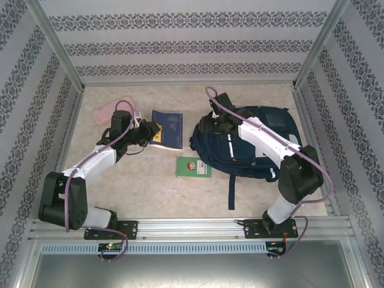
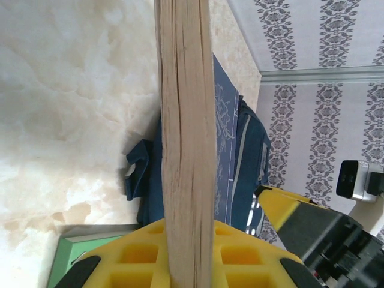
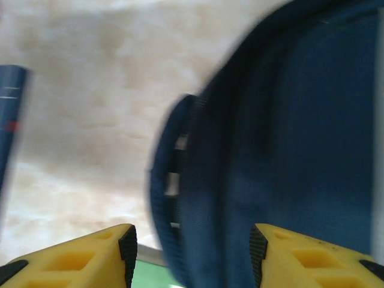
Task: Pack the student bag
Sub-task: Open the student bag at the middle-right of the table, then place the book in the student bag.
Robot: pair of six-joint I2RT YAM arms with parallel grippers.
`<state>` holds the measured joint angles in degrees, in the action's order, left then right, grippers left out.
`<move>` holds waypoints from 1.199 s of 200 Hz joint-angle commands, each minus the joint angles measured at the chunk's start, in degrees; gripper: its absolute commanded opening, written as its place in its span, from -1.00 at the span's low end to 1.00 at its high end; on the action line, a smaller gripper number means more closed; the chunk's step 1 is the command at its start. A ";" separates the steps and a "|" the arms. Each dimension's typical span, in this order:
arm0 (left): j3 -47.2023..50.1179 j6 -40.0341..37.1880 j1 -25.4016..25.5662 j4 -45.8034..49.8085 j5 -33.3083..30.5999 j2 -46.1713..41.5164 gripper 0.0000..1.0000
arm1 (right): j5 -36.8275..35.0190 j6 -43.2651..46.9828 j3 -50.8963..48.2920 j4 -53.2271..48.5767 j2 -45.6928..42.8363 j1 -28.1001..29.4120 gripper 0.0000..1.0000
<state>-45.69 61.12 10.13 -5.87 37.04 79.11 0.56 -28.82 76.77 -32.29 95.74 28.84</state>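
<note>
The student bag (image 1: 252,141) is a navy backpack lying flat at the right of the table, also seen as bag fabric (image 3: 288,150) and a bag side (image 2: 252,150). My left gripper (image 1: 146,133) is shut on a thick blue book (image 1: 167,129). That book's pale page edge (image 2: 186,120) runs up between the yellow fingers (image 2: 132,255) of the left gripper (image 2: 187,240). My right gripper (image 1: 210,123) hovers over the bag's upper left corner. The right gripper (image 3: 192,252) is open, its pads apart on either side of the bag's blurred rim, pressing nothing.
A green book (image 1: 193,167) lies flat between the blue book and the bag, with a corner of the green book (image 2: 66,255) also visible. A pink case (image 1: 111,110) sits at the back left. A dark strap (image 1: 231,189) trails from the bag toward the front. Patterned walls enclose the table.
</note>
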 commanded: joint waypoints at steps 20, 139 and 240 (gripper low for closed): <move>-1.65 -4.35 0.41 2.90 -2.45 -3.16 -1.00 | -9.79 5.96 -0.66 -7.74 2.86 -1.57 0.01; -1.84 -5.20 1.04 4.99 -1.53 -2.64 -1.00 | -9.72 7.73 -0.32 -7.76 9.74 -0.81 -1.00; -10.63 -2.34 13.95 -4.85 -9.02 8.80 -1.00 | 8.73 4.52 10.12 -7.44 -10.76 -6.54 -1.00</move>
<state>-51.64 57.45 20.56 -3.01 30.52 84.64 -1.32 -22.57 81.60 -43.31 89.38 23.44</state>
